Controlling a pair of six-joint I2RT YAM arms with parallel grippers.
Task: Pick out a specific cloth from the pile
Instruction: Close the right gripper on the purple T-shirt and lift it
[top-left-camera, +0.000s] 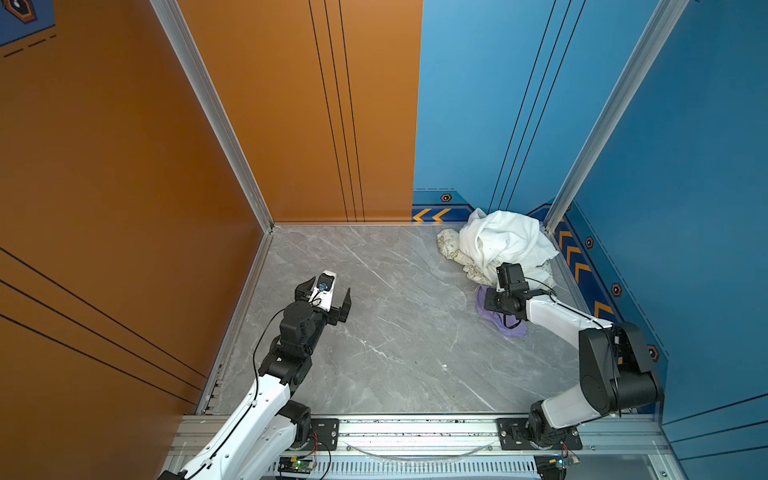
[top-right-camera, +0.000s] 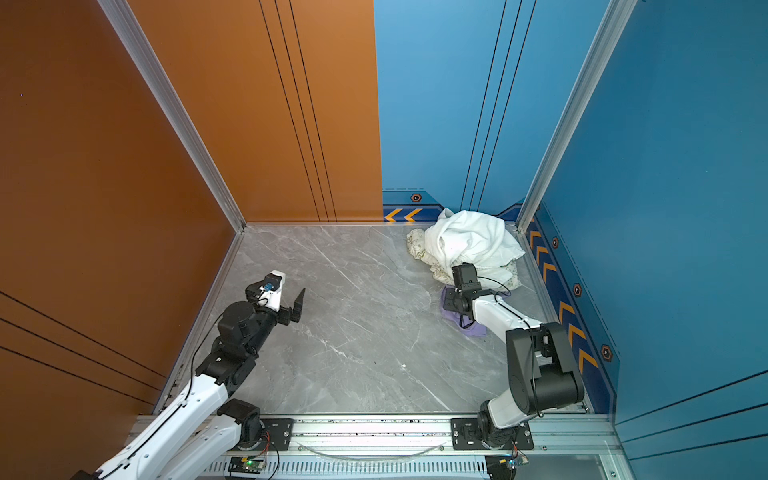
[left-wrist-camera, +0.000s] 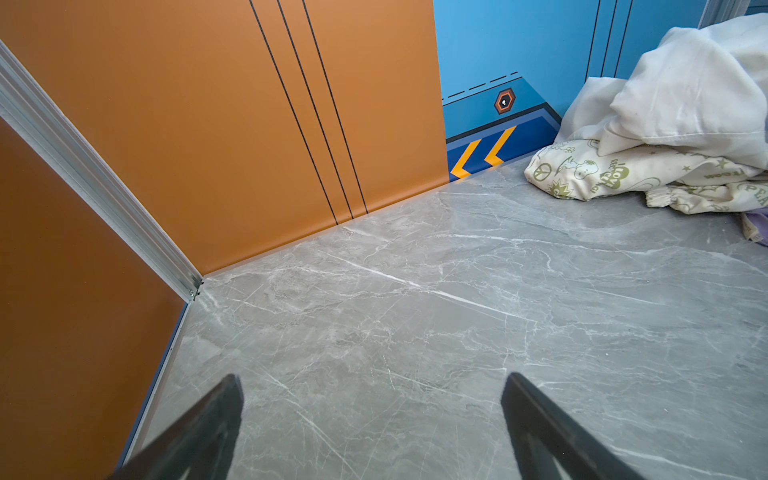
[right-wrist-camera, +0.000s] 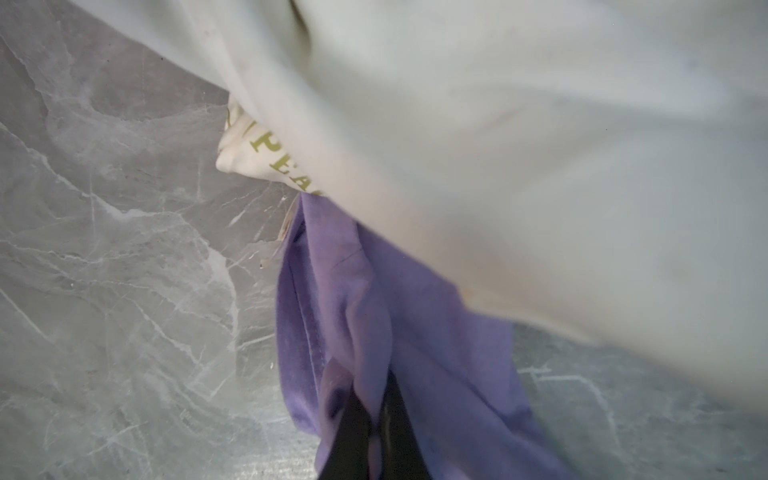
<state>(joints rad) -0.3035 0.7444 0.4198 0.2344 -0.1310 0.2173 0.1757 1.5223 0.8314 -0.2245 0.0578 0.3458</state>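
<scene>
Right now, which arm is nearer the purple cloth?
Right. The right arm has its jaws shut on the purple cloth at the near edge of the pile; the left arm hangs, jaws open, over bare tabletop well away from it.

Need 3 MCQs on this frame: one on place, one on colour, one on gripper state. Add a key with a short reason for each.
1. Where does the pile lie?
A) far right corner of the marble table
B) far left corner
C) against the near rail

2. What colour is the cloth in the right gripper?
A) plain white
B) lavender
C) cream with green print

3. How does the left gripper stand?
A) shut on fabric
B) shut, empty
C) open, empty

Key:
1 A: both top views show the heap in the far right corner.
2 B: the right wrist view shows lavender fabric bunched between the closed fingers.
3 C: the left wrist view shows its fingers wide apart with only bare table between them.
</scene>
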